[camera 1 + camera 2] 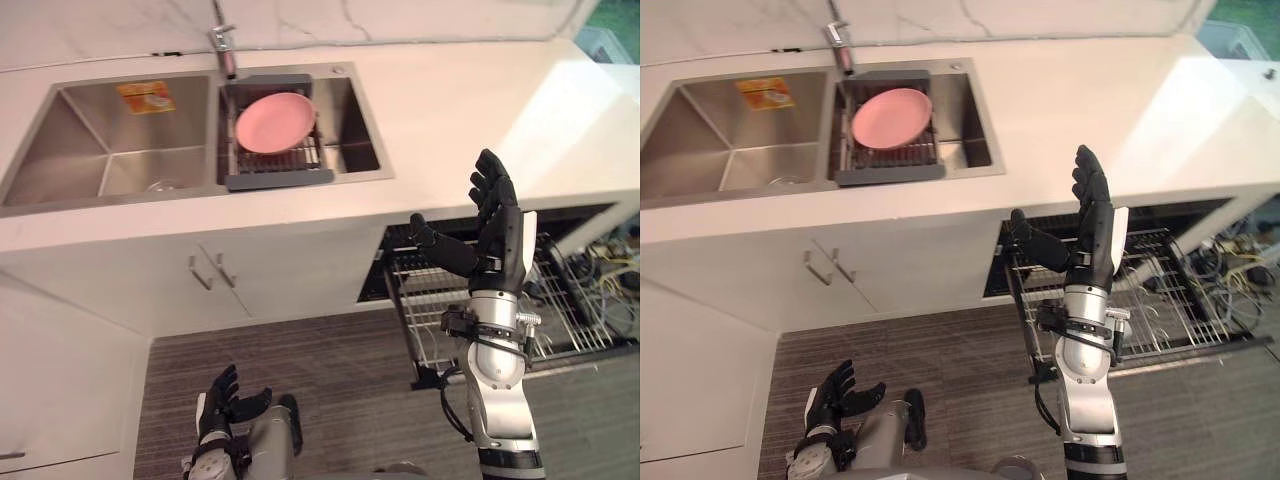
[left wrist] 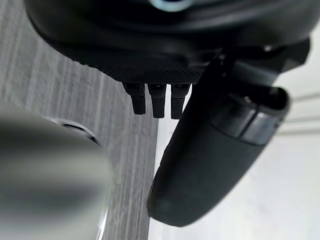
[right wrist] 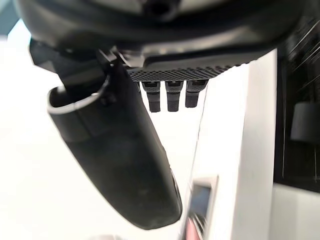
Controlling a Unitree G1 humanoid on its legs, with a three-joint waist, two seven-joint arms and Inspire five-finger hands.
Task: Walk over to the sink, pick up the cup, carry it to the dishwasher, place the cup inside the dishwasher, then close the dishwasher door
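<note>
**Cup position relative to the hands: approach to the sink**

The sink (image 1: pixel 60 130) is set in the desk (image 1: pixel 450 110), ahead and to the robot's left. In its left basin, near the front wall, sits a faint round shape, the drain (image 1: pixel 160 185). The cup itself can't be made out. The right basin carries a drain rack (image 1: pixel 280 180) with a pink plate (image 1: pixel 273 122) on it.

The right hand (image 1: pixel 492 232) is raised at the desk's front edge above the open dishwasher (image 1: pixel 430 300). Its fingers (image 1: pixel 490 180) are straight and spread, thumb held apart, holding nothing. From this hand the sink lies well apart, to the left and further back.

The left hand (image 1: pixel 222 405) hangs low near the floor, fingers relaxed and empty. It is more nearly in line with the left basin, though far below it.

Judgement: the robot must close on the sink before either hand can reach the cup.
</note>
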